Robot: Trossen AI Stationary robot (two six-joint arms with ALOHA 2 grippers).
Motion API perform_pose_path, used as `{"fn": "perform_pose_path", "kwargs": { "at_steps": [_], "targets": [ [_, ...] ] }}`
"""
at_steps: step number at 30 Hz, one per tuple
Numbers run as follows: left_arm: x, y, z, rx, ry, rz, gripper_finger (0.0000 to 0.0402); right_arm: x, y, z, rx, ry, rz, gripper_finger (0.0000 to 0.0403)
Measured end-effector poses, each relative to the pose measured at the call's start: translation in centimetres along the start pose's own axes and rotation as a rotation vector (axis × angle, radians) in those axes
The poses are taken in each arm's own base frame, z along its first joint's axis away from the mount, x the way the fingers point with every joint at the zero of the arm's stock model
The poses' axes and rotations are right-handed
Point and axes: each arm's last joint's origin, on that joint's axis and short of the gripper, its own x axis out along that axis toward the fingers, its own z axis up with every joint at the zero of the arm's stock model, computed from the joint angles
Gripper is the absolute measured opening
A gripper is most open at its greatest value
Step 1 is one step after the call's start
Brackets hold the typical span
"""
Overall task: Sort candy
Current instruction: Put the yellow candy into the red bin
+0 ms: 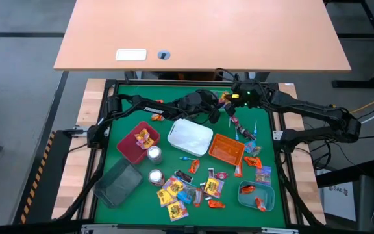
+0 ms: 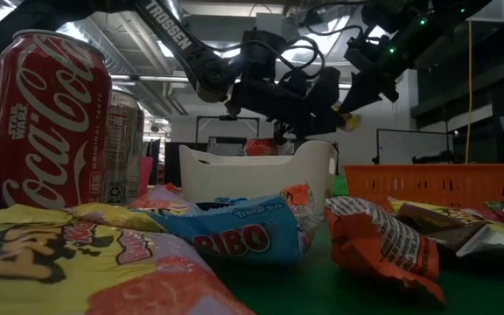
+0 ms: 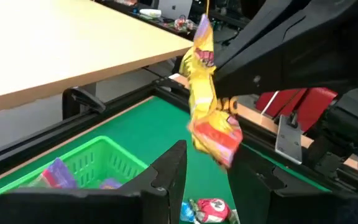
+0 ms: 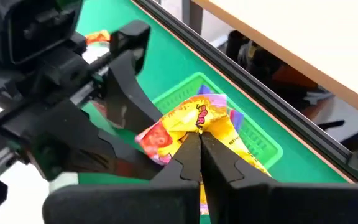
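Observation:
A yellow-and-orange candy packet point(image 3: 209, 106) hangs in the air over the far part of the green mat, with my right gripper point(image 4: 199, 142) shut on it. My left gripper point(image 3: 210, 180) is open just beside it, one finger point(image 3: 169, 171) on each side of the packet's lower end. I cannot tell whether they touch it. Below stands a green basket point(image 4: 253, 134) holding purple packets. In the high view the two grippers meet near the mat's far edge, with the packet point(image 1: 225, 98) between them. My right gripper pinches the crumpled middle of the packet point(image 4: 197, 127) between its two fingertips, coming slanting down from the table's right side. The packet spreads out on both sides of the fingers. It is lifted clear, its lower end point(image 3: 219, 140) hanging over the mat.
A white tray point(image 1: 190, 136), an orange basket point(image 1: 226, 148), a maroon tray point(image 1: 135, 144), a dark tray point(image 1: 117, 183) and a teal tray point(image 1: 255, 195) stand on the mat. Two cans point(image 1: 154, 155) stand near the maroon tray. Loose candy point(image 1: 197, 188) lies across the near half.

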Motion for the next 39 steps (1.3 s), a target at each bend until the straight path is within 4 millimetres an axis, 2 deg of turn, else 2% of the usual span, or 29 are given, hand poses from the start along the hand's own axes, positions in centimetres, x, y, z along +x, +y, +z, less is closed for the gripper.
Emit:
{"fn": "perform_pose_path", "kwargs": {
  "at_steps": [10, 13, 18, 22, 25, 33, 39],
  "targets": [
    [0.0, 0.0, 0.2, 0.001, -0.002, -0.047, 0.0097, 0.0, 0.0, 0.0, -0.001, 0.004, 0.002, 0.0],
    [0.0, 0.0, 0.2, 0.001, -0.003, -0.045, 0.0075, 0.0, 0.0, 0.0, -0.001, 0.007, 0.021, 0.0],
    [0.0, 0.0, 0.2, 0.007, -0.002, -0.046, 0.0013, 0.0, 0.1, -0.1, 0.0, 0.015, 0.049, 0.0],
    [0.0, 0.0, 0.2, 0.027, 0.0, -0.048, 0.0006, 0.0, 0.1, -0.1, -0.001, 0.019, 0.051, 0.0003],
    [0.0, 0.0, 0.2, 0.028, 0.0, -0.048, 0.0002, 0.0, 0.1, -0.1, -0.001, 0.019, 0.051, 0.0024],
    [-0.7, -0.3, 1.1, 0.078, 0.074, -0.063, 0.0, -0.8, 0.1, 0.5, -0.007, 0.065, 0.051, 0.0116],
    [-2.7, -0.9, 3.3, 0.172, 0.2, -0.053, 0.0, -2.9, 0.1, 2.0, -0.078, 0.137, 0.038, 0.0135]
  ]
}}
